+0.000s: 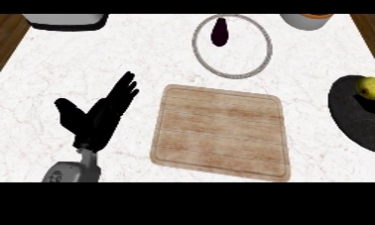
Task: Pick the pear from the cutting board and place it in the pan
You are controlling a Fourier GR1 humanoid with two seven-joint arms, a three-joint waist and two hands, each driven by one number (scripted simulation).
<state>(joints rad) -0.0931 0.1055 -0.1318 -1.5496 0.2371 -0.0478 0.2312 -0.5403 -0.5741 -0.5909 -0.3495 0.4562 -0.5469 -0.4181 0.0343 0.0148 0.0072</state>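
left hand: the black left hand (99, 115) sits on the left side of the white marbled surface (58, 60), fingers straight and spread, holding nothing. Looks like it's just resting.
cutting board: the rectangular light wooden cutting board (219, 132) is in the middle, nothing on it.
plate: behind the board there's a round white plate with a grey rim (233, 73), with a dark purple eggplant-looking thing (219, 31) on its far side.
pear: the yellow-green pear (365, 87) is way over at the right edge, already sitting in the dark round pan (351, 115), which is cut off by the frame.
right hand: not visible anywhere, so no idea about it.
step: I'd say the placing is pretty much done; all that's left is keeping the arms clear.
room: a white appliance (66, 21) back left, a pale container with an orange top (307, 20) back right, wood trim at the corners.
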